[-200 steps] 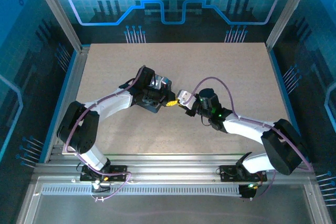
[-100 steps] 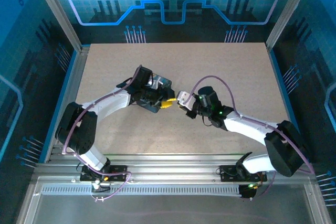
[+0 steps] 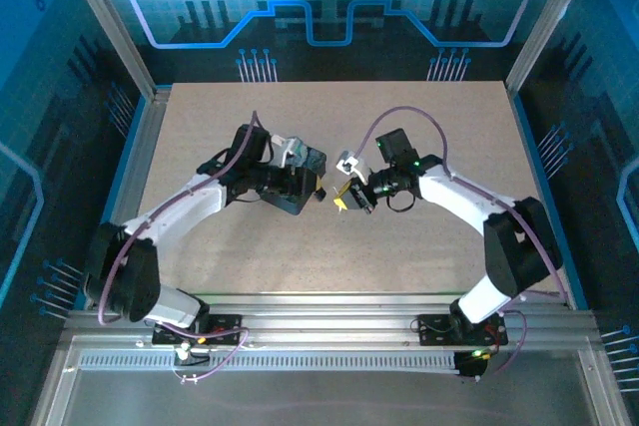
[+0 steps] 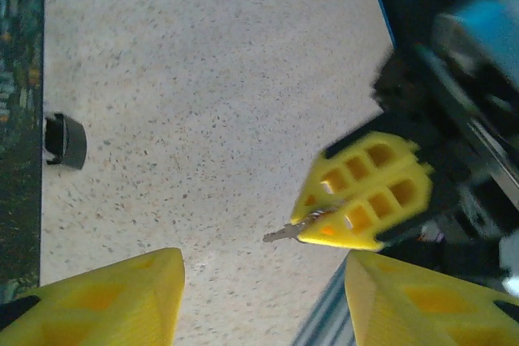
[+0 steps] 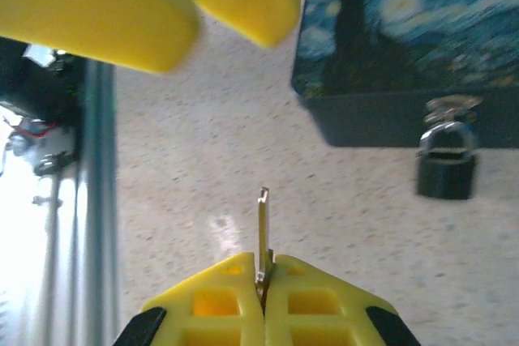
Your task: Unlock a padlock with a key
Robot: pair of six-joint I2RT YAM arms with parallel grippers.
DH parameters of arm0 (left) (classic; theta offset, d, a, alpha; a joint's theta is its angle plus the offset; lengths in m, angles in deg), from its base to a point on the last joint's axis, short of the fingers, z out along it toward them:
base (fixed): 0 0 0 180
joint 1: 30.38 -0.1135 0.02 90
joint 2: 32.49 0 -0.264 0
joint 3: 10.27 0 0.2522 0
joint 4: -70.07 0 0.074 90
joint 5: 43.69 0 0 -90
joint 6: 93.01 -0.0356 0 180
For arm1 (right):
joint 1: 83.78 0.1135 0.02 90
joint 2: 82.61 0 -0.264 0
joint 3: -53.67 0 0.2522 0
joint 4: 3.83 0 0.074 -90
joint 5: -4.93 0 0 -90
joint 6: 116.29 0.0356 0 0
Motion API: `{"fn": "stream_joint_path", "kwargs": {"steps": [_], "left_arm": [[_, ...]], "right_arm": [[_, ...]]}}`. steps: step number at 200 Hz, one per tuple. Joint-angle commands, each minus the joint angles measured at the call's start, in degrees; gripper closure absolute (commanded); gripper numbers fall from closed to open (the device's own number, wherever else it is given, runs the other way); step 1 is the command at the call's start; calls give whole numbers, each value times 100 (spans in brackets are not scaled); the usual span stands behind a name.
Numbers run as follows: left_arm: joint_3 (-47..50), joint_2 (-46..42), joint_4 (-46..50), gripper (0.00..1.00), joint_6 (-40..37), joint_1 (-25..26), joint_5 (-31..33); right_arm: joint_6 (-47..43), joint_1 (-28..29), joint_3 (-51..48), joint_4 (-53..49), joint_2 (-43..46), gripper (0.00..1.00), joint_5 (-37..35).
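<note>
Right end effector: pressed together on 1 key, blade sticking out past the tips.
Left end effector: spread wide, facing the right one.
Padlock: 1, hanging by its shackle from metal clasp on front wall of 1 blue box.
Key vs padlock: apart.

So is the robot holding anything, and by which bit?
The right gripper pinches the key by one end, with the thin blade sticking out past the fingertips. The left gripper is open and holds nothing.
</note>
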Motion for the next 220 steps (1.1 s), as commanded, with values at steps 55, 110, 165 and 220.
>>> {"fn": "stream_joint_path", "kwargs": {"steps": [55,110,165,220], "left_arm": [[30,376,-610,48,-1399,-3,-1225],[270,334,-1273,49,-1128,184,-1476],[318,477,-1379,60,-982,274,-1479],[215,606,-1543,74,-716,285,-1633]], "right_arm": [[-160,-52,522,-1095,-422,100,1392],[-489,-53,892,-1737,-755,100,1565],[-518,-53,993,-1802,-812,100,1672],[-566,-44,1130,-1926,-926,100,1656]]}}
